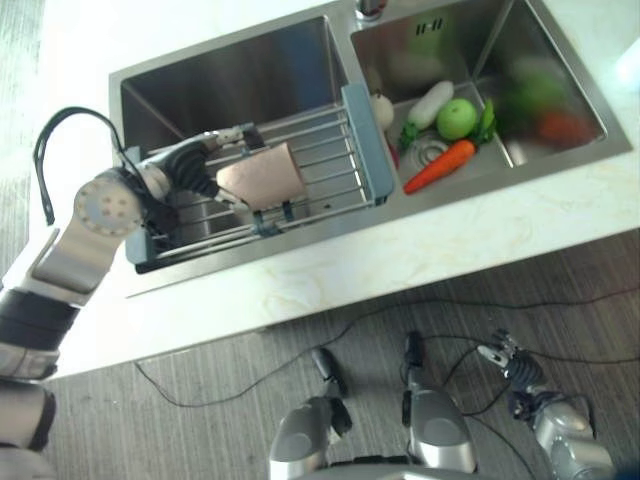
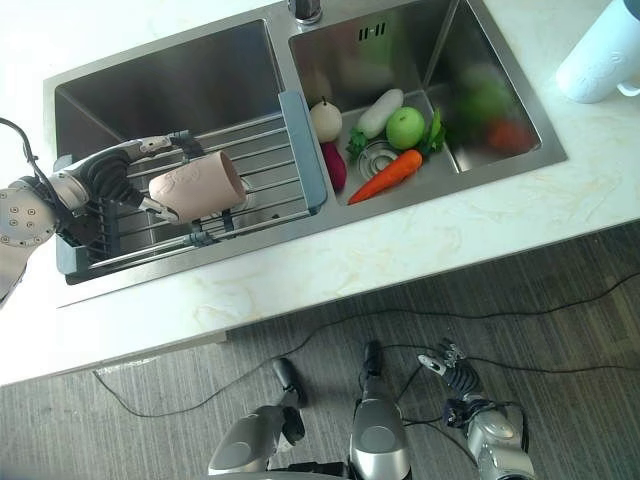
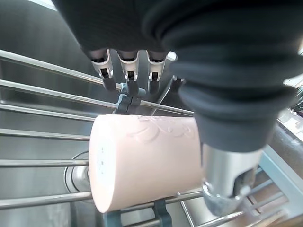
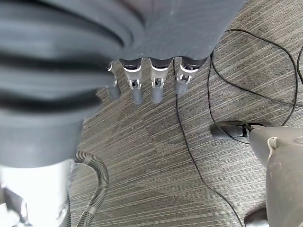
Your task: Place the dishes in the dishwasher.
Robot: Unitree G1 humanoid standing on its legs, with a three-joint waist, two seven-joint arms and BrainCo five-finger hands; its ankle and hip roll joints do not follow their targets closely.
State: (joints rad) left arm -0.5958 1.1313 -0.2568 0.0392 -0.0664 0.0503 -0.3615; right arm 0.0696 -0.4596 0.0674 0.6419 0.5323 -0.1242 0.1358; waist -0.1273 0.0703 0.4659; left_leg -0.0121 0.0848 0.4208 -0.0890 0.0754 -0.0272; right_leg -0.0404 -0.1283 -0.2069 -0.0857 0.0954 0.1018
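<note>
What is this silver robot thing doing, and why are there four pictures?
It is a robot with two arms and hands. Two pictures come from cameras on its head, looking down at a double sink. The other two come from cameras on its wrists. Its left hand is open just above a wire rack over the left basin, against a pink cup lying on its side. The right basin holds a carrot, a green apple and other vegetables. Its right hand hangs over the floor, holding nothing.
</note>
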